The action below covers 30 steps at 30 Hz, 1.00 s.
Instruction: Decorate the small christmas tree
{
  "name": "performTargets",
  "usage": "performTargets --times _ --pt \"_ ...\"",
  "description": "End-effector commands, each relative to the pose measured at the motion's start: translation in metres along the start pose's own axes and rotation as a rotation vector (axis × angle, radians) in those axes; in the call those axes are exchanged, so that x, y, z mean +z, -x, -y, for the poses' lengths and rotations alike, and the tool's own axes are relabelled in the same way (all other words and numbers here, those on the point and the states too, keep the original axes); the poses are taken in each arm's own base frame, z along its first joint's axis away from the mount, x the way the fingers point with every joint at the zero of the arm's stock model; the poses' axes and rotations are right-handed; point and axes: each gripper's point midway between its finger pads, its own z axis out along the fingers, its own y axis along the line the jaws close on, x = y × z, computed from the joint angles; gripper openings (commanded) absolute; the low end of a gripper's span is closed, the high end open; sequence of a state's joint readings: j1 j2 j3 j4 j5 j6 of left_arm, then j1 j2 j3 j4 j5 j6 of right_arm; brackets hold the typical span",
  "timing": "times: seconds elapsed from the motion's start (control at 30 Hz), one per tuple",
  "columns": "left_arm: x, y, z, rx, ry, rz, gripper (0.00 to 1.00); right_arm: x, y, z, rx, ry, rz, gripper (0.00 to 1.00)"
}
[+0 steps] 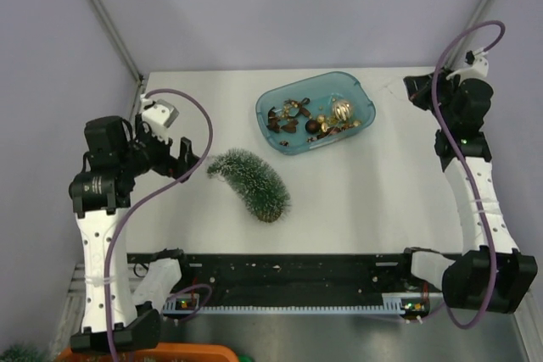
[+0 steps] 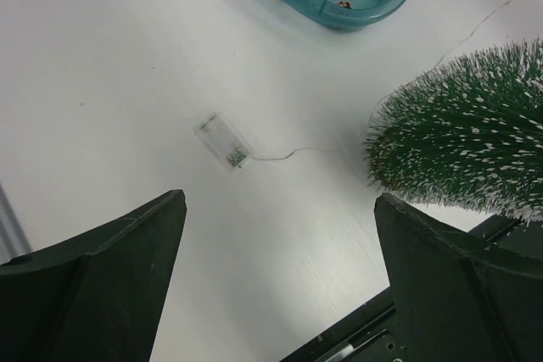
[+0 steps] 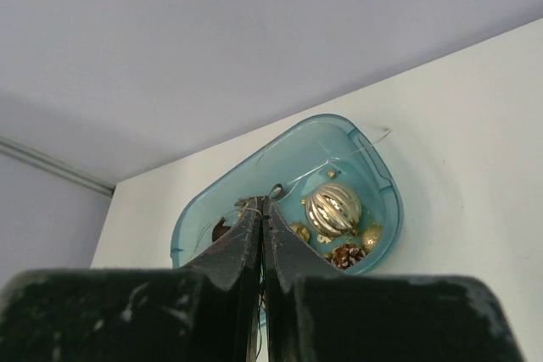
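The small christmas tree [image 1: 252, 182] lies on its side on the white table, tip toward the left and round base toward the near edge. In the left wrist view its frosted bristles [image 2: 468, 143] fill the right side. My left gripper [image 1: 188, 161] hovers just left of the tree's tip, open [image 2: 280, 201] with only bare table between the fingers. A blue tray [image 1: 360, 96] behind the tree holds a gold ribbed ball [image 3: 333, 208], a pinecone [image 3: 346, 254] and other small ornaments. My right gripper [image 1: 410, 89] is to the right of the tray, shut [image 3: 265, 206] and pointing at it.
A small clear battery box [image 2: 222, 142] lies on the table, with a thin wire running to the tree. Fine wire strands [image 3: 365, 137] cross the tray's right rim. A black rail [image 1: 288, 273] spans the near edge. Lilac walls enclose the table.
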<state>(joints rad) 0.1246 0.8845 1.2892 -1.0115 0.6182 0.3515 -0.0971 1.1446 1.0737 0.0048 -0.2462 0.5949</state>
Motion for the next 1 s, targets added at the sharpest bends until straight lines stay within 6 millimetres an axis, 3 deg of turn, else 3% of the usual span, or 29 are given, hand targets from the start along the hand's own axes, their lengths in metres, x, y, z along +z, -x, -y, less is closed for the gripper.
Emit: performTargets --times 0.0,0.1,0.3,0.4,0.53,0.6,0.73,0.97 --pt "-0.027 0.014 -0.007 0.061 0.110 0.004 0.99 -0.019 0.022 -0.028 -0.017 0.098 0.065 0.00" --pt "-0.037 0.014 -0.006 0.077 0.144 0.009 0.99 -0.037 0.005 -0.030 0.015 0.112 0.040 0.00" --pt "-0.051 -0.008 0.012 0.060 0.083 -0.109 0.99 -0.088 -0.025 -0.018 -0.010 0.024 0.043 0.00" --pt "-0.056 -0.019 0.039 0.080 -0.052 -0.138 0.99 -0.111 -0.031 -0.028 -0.048 0.051 0.048 0.00" --pt "-0.052 -0.021 0.068 0.063 -0.214 -0.090 0.99 -0.149 -0.027 -0.059 -0.095 0.177 0.090 0.00" --pt "-0.052 -0.013 0.074 0.055 -0.258 -0.068 0.99 -0.168 -0.025 -0.080 -0.116 0.281 0.104 0.00" --pt "-0.072 0.013 0.088 0.135 -0.310 -0.021 0.96 -0.201 -0.020 -0.112 -0.134 0.438 0.126 0.00" --pt "-0.110 0.058 0.078 0.340 -0.066 0.155 0.95 -0.226 -0.021 -0.145 -0.148 0.627 0.111 0.00"
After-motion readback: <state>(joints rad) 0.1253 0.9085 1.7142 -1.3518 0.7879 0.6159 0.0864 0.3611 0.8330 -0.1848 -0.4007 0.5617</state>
